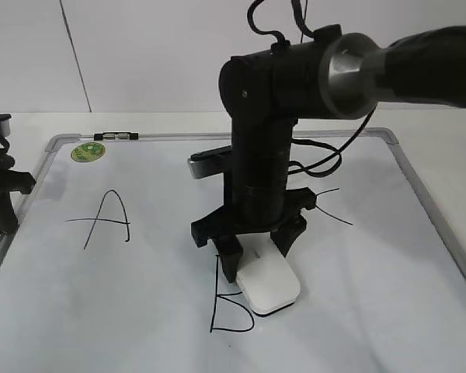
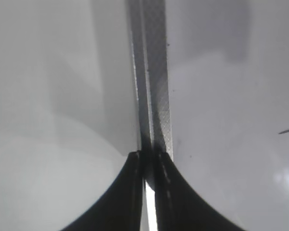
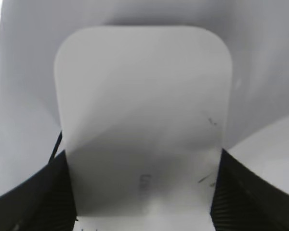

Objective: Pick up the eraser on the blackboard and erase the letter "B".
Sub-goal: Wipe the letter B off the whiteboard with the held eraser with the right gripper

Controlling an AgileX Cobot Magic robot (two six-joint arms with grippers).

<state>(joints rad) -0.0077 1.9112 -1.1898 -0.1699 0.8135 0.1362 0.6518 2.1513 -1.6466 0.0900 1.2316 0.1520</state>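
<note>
The white eraser (image 1: pixel 269 286) lies flat on the blackboard (image 1: pixel 388 256), which is a white dry-erase board with a grey frame. My right gripper (image 1: pixel 256 249) is shut on the eraser, one finger on each long side; it fills the right wrist view (image 3: pixel 144 110). The eraser covers the upper right part of the letter "B" (image 1: pixel 225 315); the B's lower loop and stem show. My left gripper (image 1: pixel 0 206) rests shut at the board's left edge, over the grey frame (image 2: pixel 154 86).
A black "A" (image 1: pixel 107 219) is drawn to the left. Black strokes (image 1: pixel 330 208) show right of the arm, partly hidden. A round green sticker (image 1: pixel 87 151) sits at the board's far left corner.
</note>
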